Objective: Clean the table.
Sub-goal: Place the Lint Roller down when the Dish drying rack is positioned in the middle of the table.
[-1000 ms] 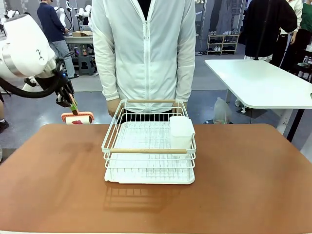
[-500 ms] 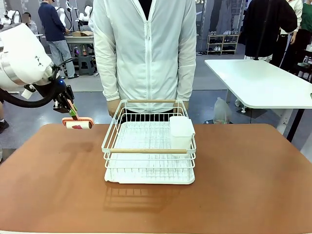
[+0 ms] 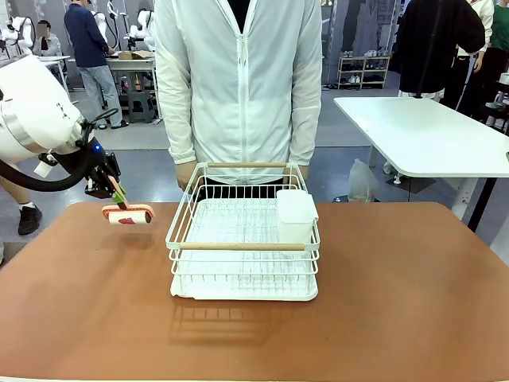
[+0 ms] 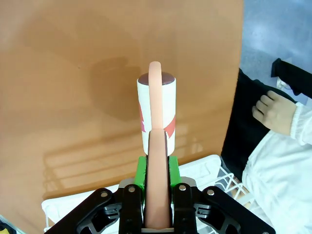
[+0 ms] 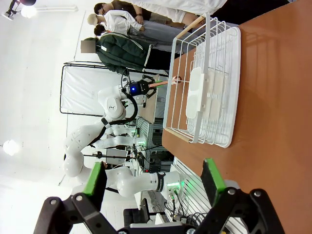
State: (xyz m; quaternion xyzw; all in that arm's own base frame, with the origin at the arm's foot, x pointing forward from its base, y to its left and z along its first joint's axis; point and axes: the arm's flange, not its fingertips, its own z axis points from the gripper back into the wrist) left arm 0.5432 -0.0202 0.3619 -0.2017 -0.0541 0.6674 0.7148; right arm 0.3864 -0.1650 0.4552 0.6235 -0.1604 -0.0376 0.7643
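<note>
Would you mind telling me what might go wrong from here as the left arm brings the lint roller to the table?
1. The left gripper is shut on the lint roller by its slim handle alone, so pressing down may twist it in the pads.
2. The dish rack stands close beside the roller; a sideways stroke might hit it.
3. The person's hand hangs by the table edge, near the path.

This is a robotics lab or large open test hall. Beyond the reddish-brown surface (image 3: pixel 382 302) lies a grey floor (image 3: pixel 143 171) with a white table (image 3: pixel 421 131), a metal shelf rack (image 3: pixel 362 72) and other people standing at further workstations. A white backdrop screen (image 5: pixel 85 92) on a black frame and bright ceiling lamps (image 5: pixel 27 10) add to the workshop look.
</note>
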